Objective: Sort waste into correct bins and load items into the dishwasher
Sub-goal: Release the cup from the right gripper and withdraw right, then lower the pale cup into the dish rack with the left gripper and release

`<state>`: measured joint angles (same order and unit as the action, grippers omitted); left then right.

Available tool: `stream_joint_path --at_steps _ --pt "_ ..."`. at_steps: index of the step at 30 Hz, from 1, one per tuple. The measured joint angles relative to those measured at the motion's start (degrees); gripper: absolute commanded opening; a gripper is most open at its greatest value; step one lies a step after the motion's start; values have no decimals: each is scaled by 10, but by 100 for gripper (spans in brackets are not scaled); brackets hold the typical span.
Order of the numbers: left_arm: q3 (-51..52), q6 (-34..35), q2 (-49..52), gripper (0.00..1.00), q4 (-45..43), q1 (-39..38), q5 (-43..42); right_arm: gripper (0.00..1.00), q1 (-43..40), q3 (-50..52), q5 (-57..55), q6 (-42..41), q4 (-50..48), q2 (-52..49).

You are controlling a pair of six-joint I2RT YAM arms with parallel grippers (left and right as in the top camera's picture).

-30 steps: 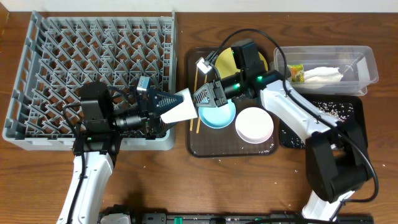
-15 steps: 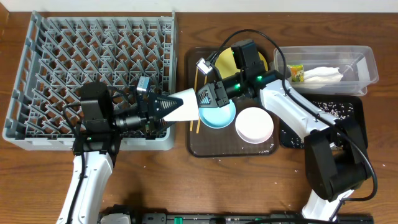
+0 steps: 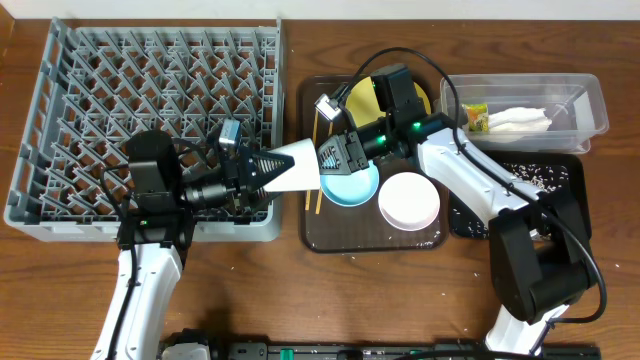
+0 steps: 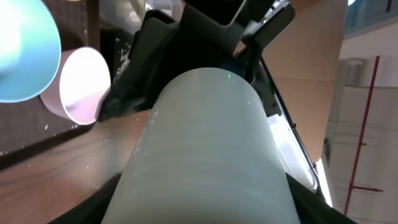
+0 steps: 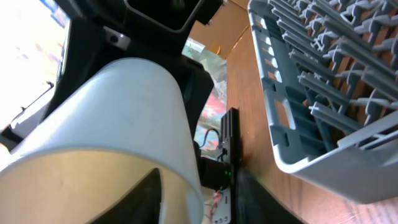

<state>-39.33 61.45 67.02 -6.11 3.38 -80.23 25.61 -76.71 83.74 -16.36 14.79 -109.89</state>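
- Your left tool (image 3: pixel 272 166): clamped on one small white cup (image 3: pixel 298 168). Cup lies sideways off tabletop, mouth toward your right tool (image 3: pixel 330 157).
- Right tool: at cup's rim; cannot tell whether fingers are spread or closed.
- Below right tool: one light blue bowl (image 3: pixel 352 185). Just past it: one white bowl (image 3: pixel 408 200). Both on brown tray (image 3: pixel 330 235).
- Behind right tool: one yellow plate (image 3: pixel 365 98).
- Under cup's rim: one pair of chopsticks (image 3: pixel 316 125).
- Beside left tool: one dish rack (image 3: pixel 100 80).
- Two bins, well beyond right tool:
  - clear tub (image 3: pixel 590 100) with one wrapper (image 3: pixel 476 118) and one napkin (image 3: pixel 520 120)
  - black tray (image 3: pixel 565 185) with scattered rice scraps (image 3: pixel 535 175)
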Motion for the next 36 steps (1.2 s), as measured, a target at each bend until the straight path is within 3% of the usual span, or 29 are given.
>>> stream_joint_path --at_steps 8,15,21,26,30,36 --pt "0 0 0 36 -18 2 28 73 -59 0 -5 2 1 0" --pt "0 -2 0 35 -18 24 80 79 -152 0 -55 -5 26 0" --pt "-9 -17 0 35 -3 33 145 84 -171 0 -136 2 92 4" --pt "-80 -67 0 36 124 34 202 88 -171 1 -247 23 183 58" --pt "-172 -148 1 36 325 34 280 99 -171 2 -354 35 252 139" --pt "-310 -262 0 36 558 31 445 99 -166 0 -518 45 340 239"
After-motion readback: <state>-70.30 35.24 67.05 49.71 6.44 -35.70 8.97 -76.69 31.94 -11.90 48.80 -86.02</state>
